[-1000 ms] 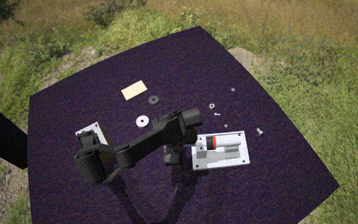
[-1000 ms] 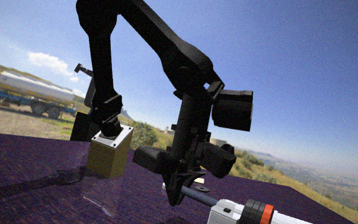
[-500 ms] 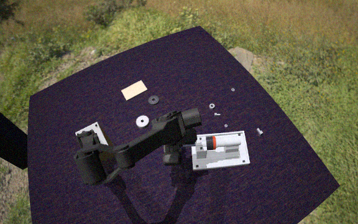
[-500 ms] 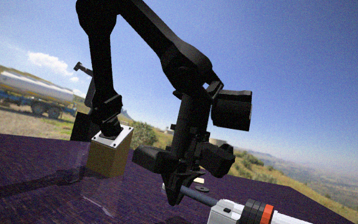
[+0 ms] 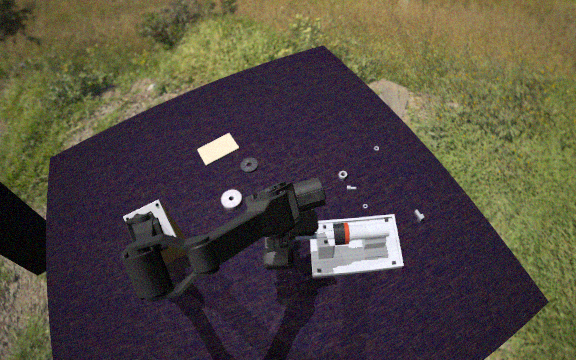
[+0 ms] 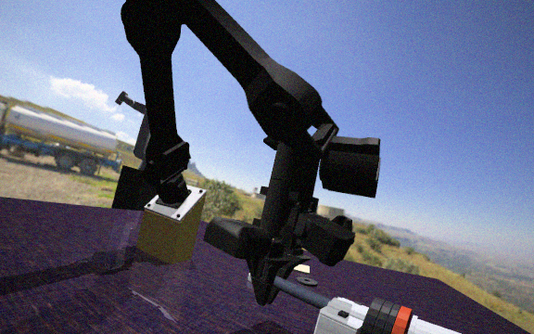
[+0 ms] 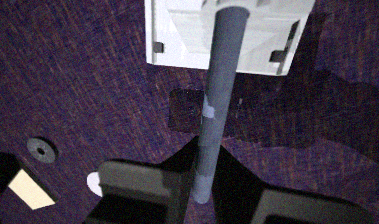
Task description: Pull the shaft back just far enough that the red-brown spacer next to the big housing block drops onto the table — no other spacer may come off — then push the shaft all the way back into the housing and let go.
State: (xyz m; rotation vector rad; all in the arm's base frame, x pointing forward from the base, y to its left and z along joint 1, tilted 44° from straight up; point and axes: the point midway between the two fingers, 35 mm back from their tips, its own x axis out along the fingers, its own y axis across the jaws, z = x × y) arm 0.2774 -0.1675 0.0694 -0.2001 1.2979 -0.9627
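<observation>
My gripper (image 6: pixel 265 297) (image 7: pixel 204 140) is shut on the grey shaft (image 6: pixel 301 291) (image 7: pixel 221 75) near its free end; in the top view the arm hides the fingers. The shaft runs through a white support block (image 5: pixel 326 249) (image 6: pixel 329 320). Beyond that block, several black spacers (image 5: pixel 338 233) (image 6: pixel 378 313) sit side by side, followed by the red-brown spacer (image 5: pixel 346 233) (image 6: pixel 401 320), against the long white housing (image 5: pixel 368 230) (image 6: pixel 429 327). The red-brown spacer is still in line with the black ones. The shaft inside the spacers and housing is hidden.
The white base plate (image 5: pixel 358 270) (image 7: pixel 184 60) carries the assembly. A dark washer (image 5: pixel 244 167) (image 6: pixel 307 281) (image 7: pixel 33 150), a white disc (image 5: pixel 225 201) (image 7: pixel 94 185) and a cream card (image 5: pixel 218 149) (image 7: pixel 29 191) lie left of it. A bolt (image 5: pixel 419 216) lies right of it.
</observation>
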